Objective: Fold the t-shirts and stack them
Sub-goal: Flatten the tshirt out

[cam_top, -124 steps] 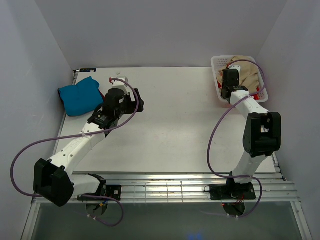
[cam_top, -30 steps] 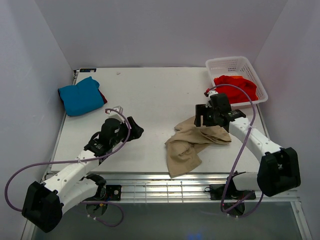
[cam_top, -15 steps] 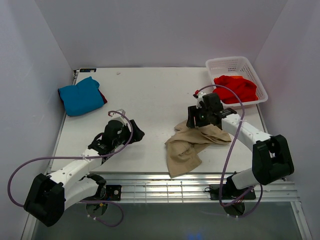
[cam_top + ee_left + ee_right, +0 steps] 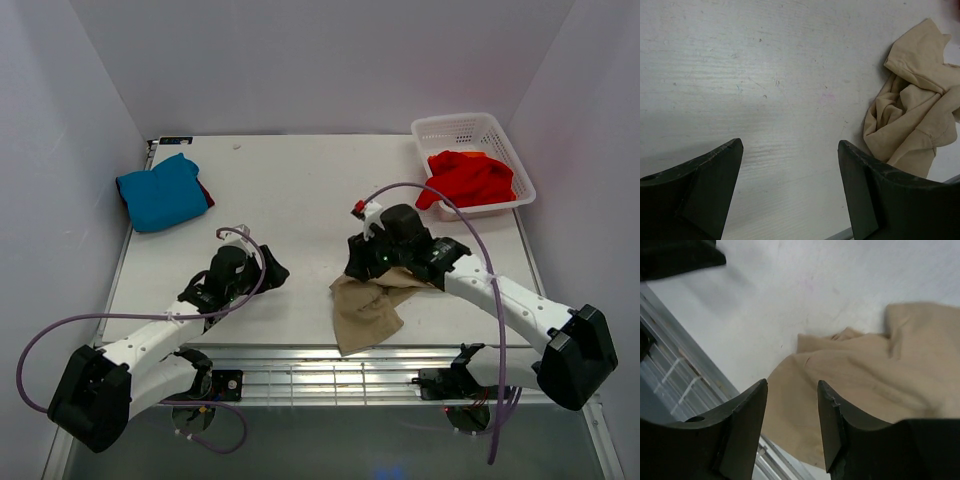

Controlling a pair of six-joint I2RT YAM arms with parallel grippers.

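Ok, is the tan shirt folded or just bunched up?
Bunched up, not folded. The tan shirt lies in a wrinkled, uneven heap, with creases running every way and no straight edges or flat layers.

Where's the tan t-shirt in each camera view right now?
Top external: tan t-shirt, bottom centre, at the table's near edge.
Left wrist: tan t-shirt, right side.
Right wrist: tan t-shirt, centre to right.
Shared landmark: table's near edge, in all three.

White table [image 4: 300,200]: folded teal-blue t-shirt [image 4: 160,192] far left, over dark red t-shirt [image 4: 205,193]; tan-beige t-shirt [image 4: 365,310] crumpled at near edge; lattice basket [image 4: 450,128] far-right corner.
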